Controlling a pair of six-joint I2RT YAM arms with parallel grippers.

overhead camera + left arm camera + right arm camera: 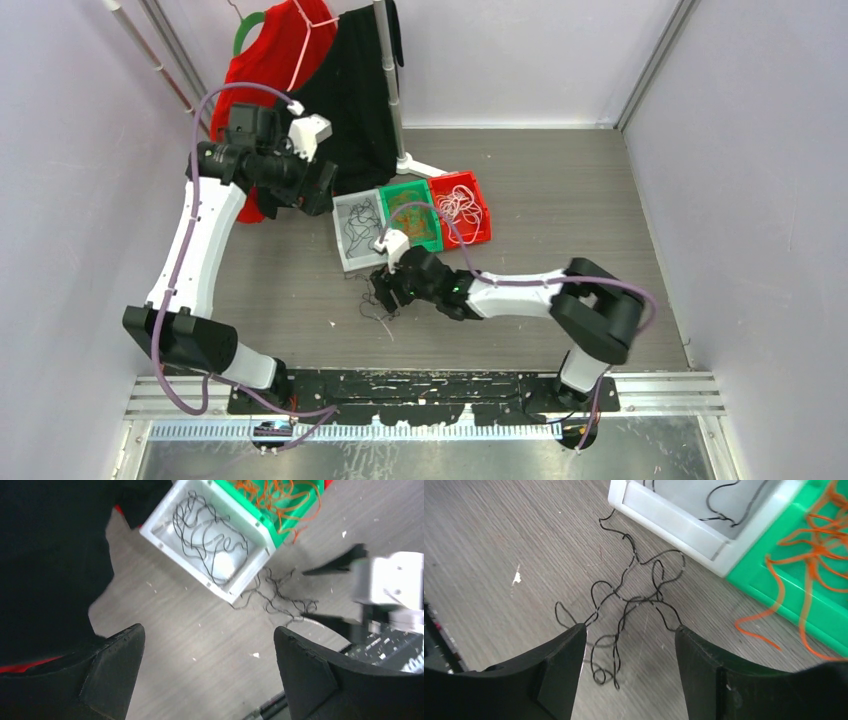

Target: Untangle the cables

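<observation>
Jaws of the right tool (629, 630) stand apart and released, low over the table (489, 540), with nothing clamped between them. Just beyond its tips we see a loose black cable (634, 597) lying in curls on the table. One end runs up to the rim of the white bin (674, 522). We cannot tell whether it joins the black cables (200, 535) inside. If it does, a pull from here could drag those out or shove the bin. The wire is also thin and lies flat, so we judge the tips may close over it and miss.

Beside the white bin sits the green bin (774, 595). Some orange cables (809, 555) spill over its near wall onto the table, close to the right tool, and a careless sweep could catch them and knot two colours together. Next along, the red bin (483, 232) holds the white cables (460, 205). Farthest off, the left tool (207, 630) hangs wide open and empty beside the hanging clothes (350, 90), where it could snag cloth.
</observation>
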